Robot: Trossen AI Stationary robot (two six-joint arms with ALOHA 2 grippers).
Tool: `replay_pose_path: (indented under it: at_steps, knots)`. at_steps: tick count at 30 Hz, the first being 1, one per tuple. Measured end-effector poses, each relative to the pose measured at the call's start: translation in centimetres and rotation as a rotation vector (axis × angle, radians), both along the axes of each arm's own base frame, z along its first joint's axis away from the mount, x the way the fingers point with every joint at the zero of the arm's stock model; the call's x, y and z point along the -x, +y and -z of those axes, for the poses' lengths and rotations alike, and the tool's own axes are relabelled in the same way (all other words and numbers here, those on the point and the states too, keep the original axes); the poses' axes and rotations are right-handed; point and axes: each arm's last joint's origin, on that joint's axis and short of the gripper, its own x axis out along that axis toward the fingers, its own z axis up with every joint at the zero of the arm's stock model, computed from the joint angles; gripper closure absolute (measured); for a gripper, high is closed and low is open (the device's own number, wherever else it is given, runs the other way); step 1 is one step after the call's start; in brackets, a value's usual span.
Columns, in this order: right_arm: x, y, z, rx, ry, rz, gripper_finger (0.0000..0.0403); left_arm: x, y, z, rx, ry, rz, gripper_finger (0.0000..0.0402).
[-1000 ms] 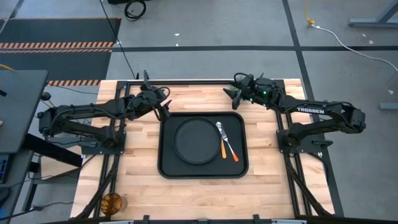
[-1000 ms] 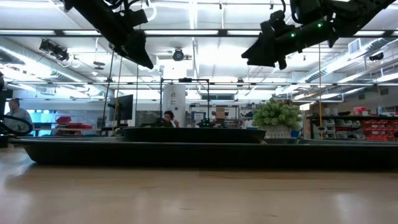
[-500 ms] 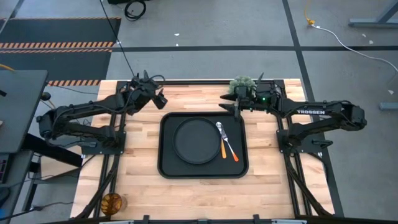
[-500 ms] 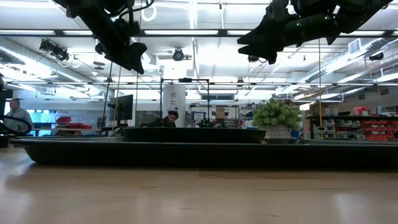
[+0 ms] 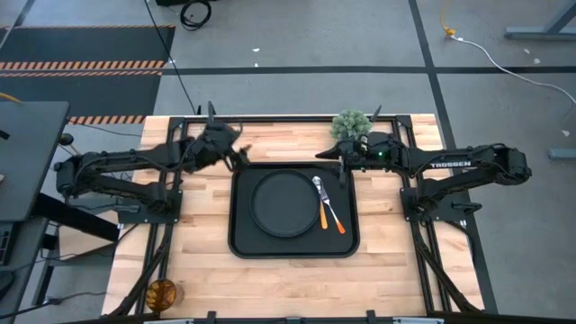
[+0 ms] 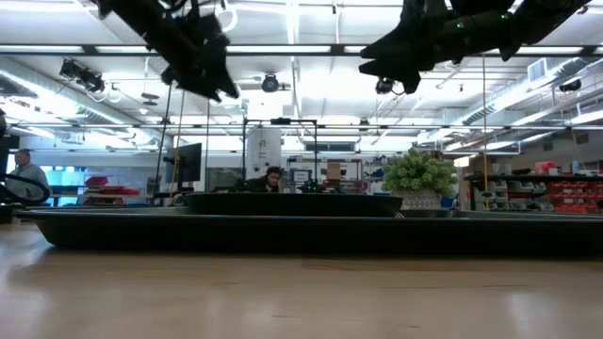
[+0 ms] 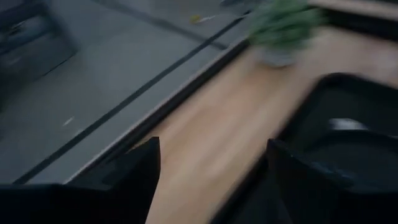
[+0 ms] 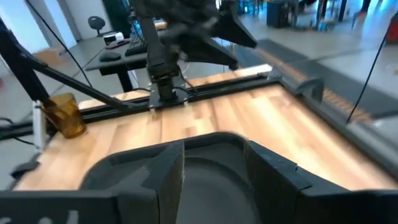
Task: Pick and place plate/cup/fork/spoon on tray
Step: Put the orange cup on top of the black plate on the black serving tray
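The cup stands at the tabletop's near left corner, partly cut off by a frame rail in the high view; in the right wrist view it shows as an amber tumbler beside the far arm's base. The left gripper hangs above the tabletop just off the tray's far left corner, open and empty (its own camera is smeared, though a clear gap shows between the two dark fingers). Half a second ago it sat farther left and nearer the far edge.

The tray lies mid-tabletop with the plate inside, toward its left. The spoon and fork lie crossed on the tray's right part; which silver head belongs to which handle is hard to tell. From the low view the tray is only a dark band, the plate's rim showing above it.

The right gripper hovers over the tray's far right corner, fingers apart around nothing, and has drifted toward the near edge, uncovering the plant at the far edge.
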Motion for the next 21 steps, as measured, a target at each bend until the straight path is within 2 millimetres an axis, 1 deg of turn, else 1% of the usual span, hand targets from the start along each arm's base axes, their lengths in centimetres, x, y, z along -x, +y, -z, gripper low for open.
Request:
replay_pose_path:
  at_steps: [5, 7, 10, 14, 18, 21]
  knots:
    - [0.1, 0.1, 0.4, -0.214, 0.026, -0.011, 0.0229, -1.3, -4.2, -0.8, 0.000, -0.114, 0.179, 0.0109]
    - [0.1, 0.3, 0.4, -0.258, 0.033, -0.064, 0.0229, -1.5, -5.8, -1.2, 0.003, -0.160, 0.242, 0.0109]
    - [0.2, 0.8, 0.3, -0.263, 0.041, -0.170, 0.0230, -1.7, -7.8, -1.8, -0.007, -0.222, 0.301, 0.0109]
    - [0.4, 2.1, 0.0, -0.241, 0.042, -0.196, 0.0230, -1.7, -9.1, -2.4, -0.029, -0.290, 0.309, 0.0109]
    - [1.0, 3.4, -0.7, -0.179, 0.025, -0.186, 0.0231, -2.2, -9.5, -2.3, -0.034, -0.310, 0.305, 0.0109]
    - [1.6, 3.9, -1.0, -0.163, 0.026, -0.168, 0.0231, -2.9, -9.6, -2.0, -0.039, -0.320, 0.302, 0.0109]
